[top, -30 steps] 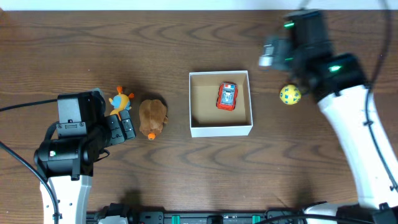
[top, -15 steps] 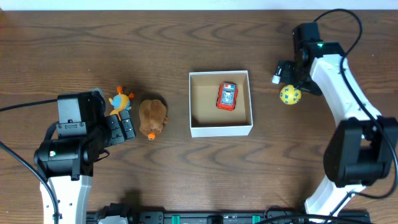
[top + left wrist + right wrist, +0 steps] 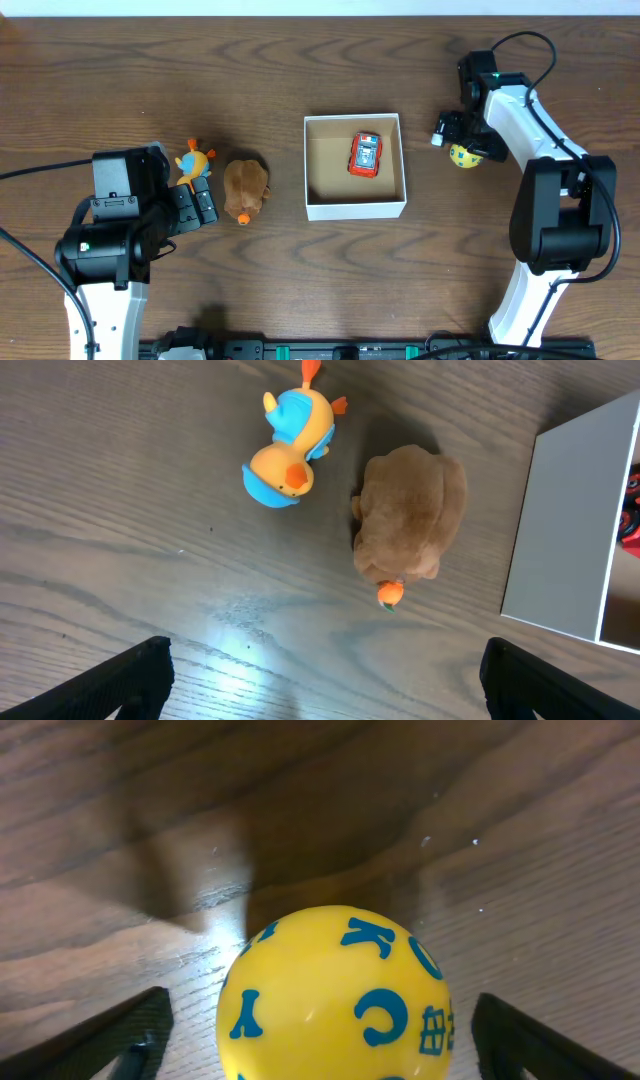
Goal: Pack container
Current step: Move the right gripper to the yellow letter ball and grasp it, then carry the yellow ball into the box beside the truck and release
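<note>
The container [image 3: 356,209] is set near the middle of the table [image 3: 300,60], open side up, with 1 red toy car [image 3: 366,155] lying in its right half. A yellow ball [image 3: 335,995] printed with blue letters is seen on the table near the container's right wall, apart from it. The right pincer [image 3: 320,1050] is held low over this ball with its 2 fingers apart, 1 on each side. No contact with the ball can be made out in the wrist view.

Since the ball is round, no long axis has to be matched, and it appears roughly centred in the gap. From this pincer the container lies to the left, so a closed grip would be followed by a lift and a short carry leftward over the right wall. The right arm is judged by far the nearer one for this.

The left pincer [image 3: 335,685] is also spread and empty. It is placed above the table beside a brown plush toy [image 3: 410,525] and a blue-and-orange duck [image 3: 288,448], both on the container's left side.
</note>
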### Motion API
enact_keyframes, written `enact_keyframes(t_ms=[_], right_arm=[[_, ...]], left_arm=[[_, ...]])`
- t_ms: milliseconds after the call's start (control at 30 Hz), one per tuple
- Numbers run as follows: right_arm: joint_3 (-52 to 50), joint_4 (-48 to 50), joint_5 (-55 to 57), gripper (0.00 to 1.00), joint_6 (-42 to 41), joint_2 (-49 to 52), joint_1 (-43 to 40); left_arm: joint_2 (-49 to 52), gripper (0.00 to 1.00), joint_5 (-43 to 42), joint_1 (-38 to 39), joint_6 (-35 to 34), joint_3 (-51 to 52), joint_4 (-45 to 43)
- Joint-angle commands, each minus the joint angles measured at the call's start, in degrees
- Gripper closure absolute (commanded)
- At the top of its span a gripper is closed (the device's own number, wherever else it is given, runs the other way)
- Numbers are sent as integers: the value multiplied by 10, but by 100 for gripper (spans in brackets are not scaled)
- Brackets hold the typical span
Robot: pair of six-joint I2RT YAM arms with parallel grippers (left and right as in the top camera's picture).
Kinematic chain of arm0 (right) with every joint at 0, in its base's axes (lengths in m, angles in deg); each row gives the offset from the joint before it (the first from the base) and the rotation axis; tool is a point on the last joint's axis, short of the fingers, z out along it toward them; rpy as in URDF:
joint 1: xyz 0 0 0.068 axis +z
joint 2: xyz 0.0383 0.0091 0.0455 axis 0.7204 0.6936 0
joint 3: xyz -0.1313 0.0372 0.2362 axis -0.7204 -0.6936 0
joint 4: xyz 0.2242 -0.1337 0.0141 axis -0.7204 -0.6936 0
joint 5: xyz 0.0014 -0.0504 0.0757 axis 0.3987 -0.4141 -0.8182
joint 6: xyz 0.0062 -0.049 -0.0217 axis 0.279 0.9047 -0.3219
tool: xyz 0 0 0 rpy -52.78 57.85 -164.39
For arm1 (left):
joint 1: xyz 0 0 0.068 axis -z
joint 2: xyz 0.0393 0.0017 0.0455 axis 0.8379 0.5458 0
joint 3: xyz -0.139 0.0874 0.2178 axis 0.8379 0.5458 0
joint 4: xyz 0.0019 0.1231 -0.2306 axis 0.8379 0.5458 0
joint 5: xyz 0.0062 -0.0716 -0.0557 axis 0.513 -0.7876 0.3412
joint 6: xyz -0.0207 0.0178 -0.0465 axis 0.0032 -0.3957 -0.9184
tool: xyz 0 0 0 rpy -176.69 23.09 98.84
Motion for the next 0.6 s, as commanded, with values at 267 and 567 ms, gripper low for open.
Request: enact_keyframes(t_ms=[267,567], right_arm=[[-1,-10,0,76,-7,3,-5],[0,-14,0,94,-7,-2,-3]], left_arm=[[0,2,-2,0,-3,-9,5],[0,2,-2,0,-3,-9,5]])
